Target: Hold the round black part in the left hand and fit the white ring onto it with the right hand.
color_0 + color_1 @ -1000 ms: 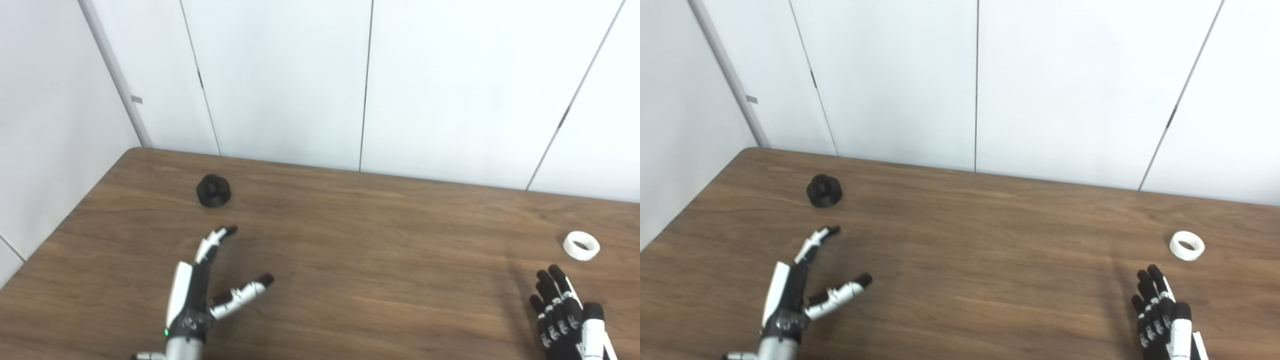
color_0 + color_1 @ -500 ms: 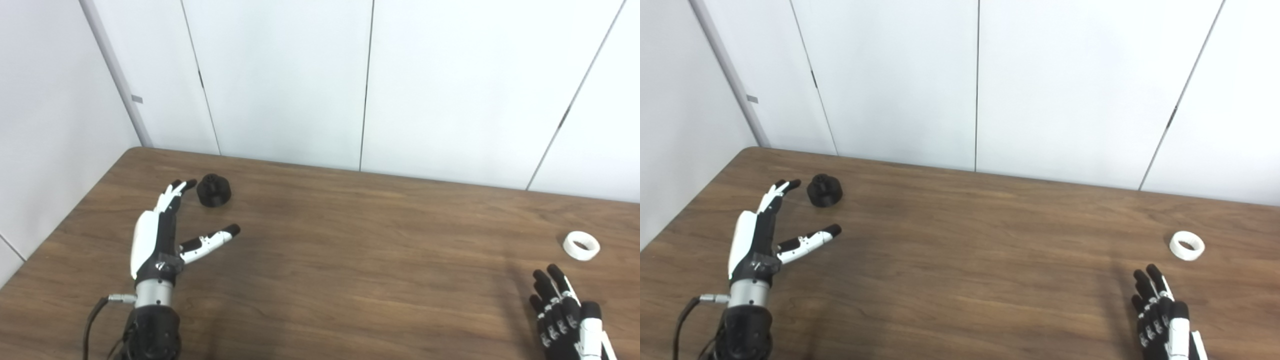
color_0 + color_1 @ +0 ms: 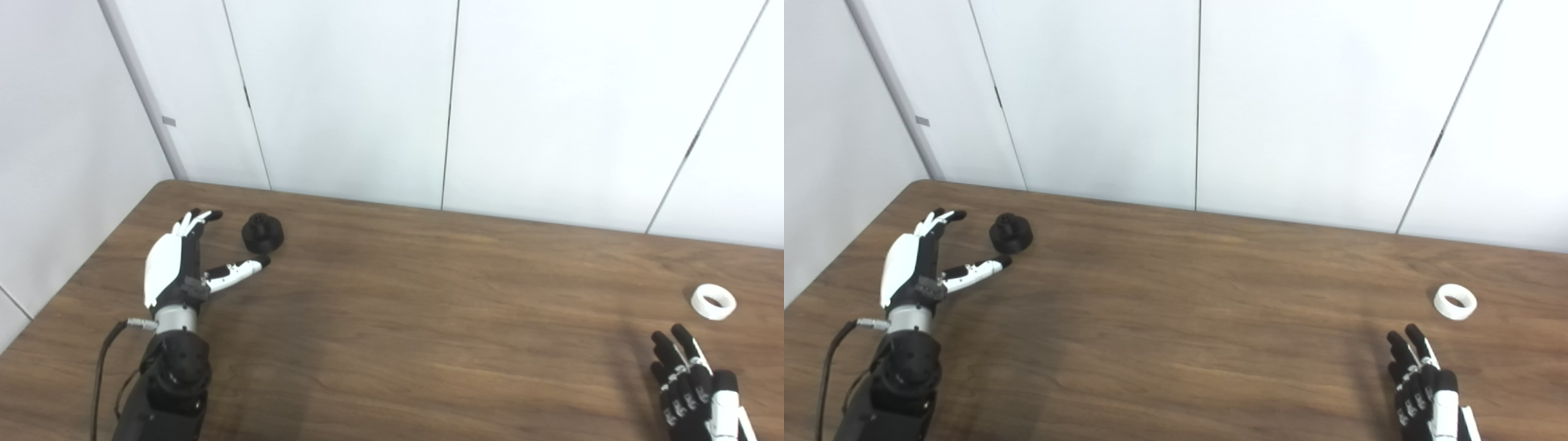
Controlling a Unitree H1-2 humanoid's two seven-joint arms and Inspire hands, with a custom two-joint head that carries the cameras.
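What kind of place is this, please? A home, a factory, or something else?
Probably a robot test room or lab: a bare wooden table against plain white wall panels, holding only a round black part and a white ring.

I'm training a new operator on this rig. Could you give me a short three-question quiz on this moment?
1. True or false: the left hand already grips the black part.
2. The white ring lies: A) on the black part, B) on the table beyond the right hand, C) in the right hand.
3. Fill in: both hands hold ____.

Key: 1 false, it is open beside the part. 2 B. 3 nothing.
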